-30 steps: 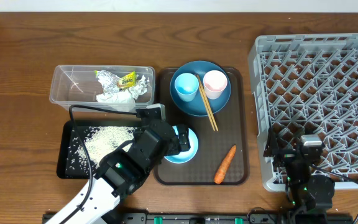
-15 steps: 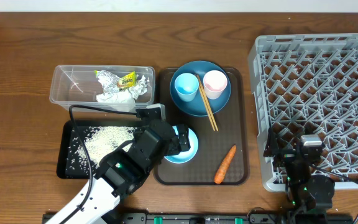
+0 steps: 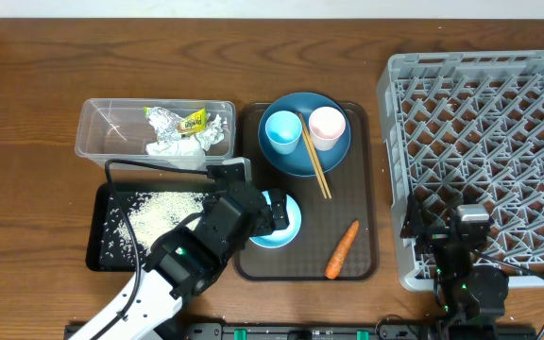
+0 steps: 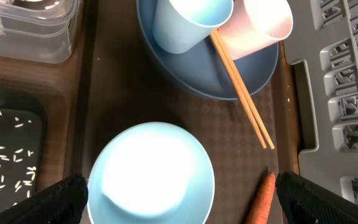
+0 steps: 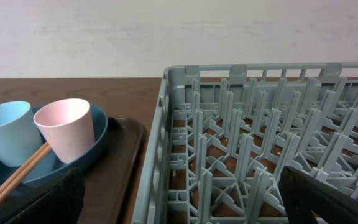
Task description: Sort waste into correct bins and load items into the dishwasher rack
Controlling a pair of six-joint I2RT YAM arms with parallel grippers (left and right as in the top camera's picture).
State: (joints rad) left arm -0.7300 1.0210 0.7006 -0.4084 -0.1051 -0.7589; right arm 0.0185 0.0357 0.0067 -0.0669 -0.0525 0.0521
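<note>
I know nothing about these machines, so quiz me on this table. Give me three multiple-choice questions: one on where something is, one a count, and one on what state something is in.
1. Where does the carrot lie?
A. in the grey rack
B. on the brown tray
C. in the clear tub

2. How many cups stand on the dark-blue plate?
A. one
B. two
C. three

3. The left gripper over the light-blue bowl is:
A. open
B. shut on the bowl
C. shut on the chopsticks

Answers:
1 B: the carrot rests on the tray's bare floor, right of the bowl.
2 B: a light-blue cup and a pink cup stand there.
3 A: its fingers stand wide apart in the left wrist view.
</note>
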